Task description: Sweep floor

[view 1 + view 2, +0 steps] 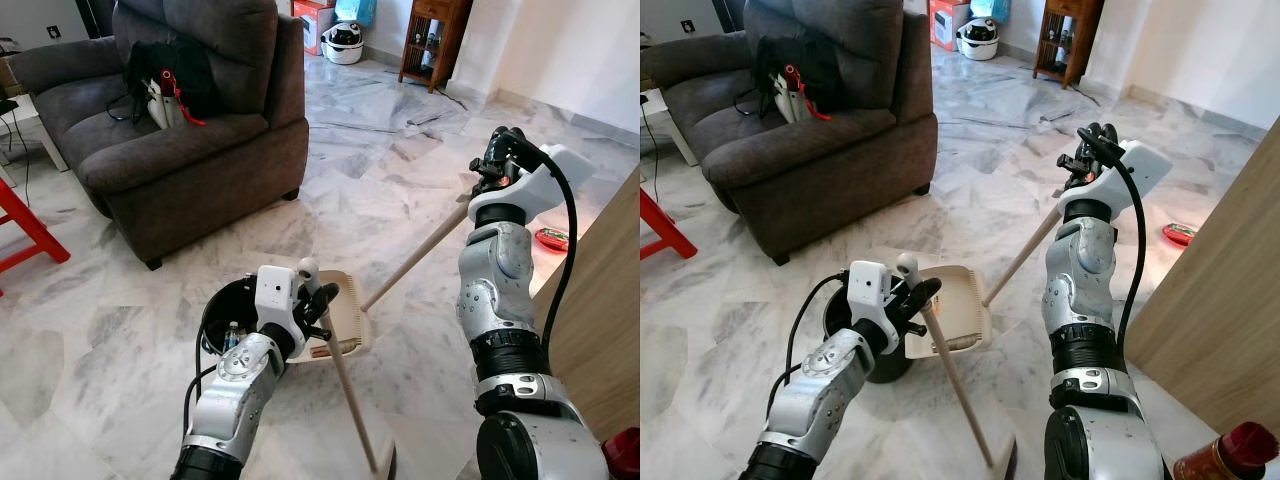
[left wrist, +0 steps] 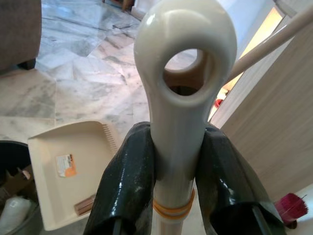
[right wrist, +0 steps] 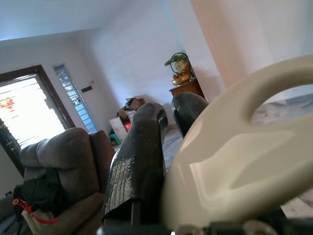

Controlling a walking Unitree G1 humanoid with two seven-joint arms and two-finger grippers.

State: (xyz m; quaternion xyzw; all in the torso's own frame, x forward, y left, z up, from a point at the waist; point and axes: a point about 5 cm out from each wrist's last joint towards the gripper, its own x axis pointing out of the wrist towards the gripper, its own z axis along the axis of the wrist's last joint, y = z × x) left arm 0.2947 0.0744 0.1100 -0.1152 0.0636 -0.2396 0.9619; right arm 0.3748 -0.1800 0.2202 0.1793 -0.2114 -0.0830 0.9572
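Grey-veined marble floor (image 1: 420,170), sofa (image 1: 190,130) at the back. Left gripper (image 2: 178,171) clamped the cream broom handle (image 2: 183,98) just under its hanging loop, brush end cut off. Beyond, the cream dustpan (image 1: 945,305) sat by a black bin (image 1: 840,320), its long handle (image 1: 1025,255) pinched by the right gripper (image 1: 1088,150).

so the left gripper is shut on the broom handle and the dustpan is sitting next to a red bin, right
Not quite: the bin is black, not red, as the right eye view shows. The rest holds: the left gripper is shut on the broom handle, and the dustpan sits beside that bin.
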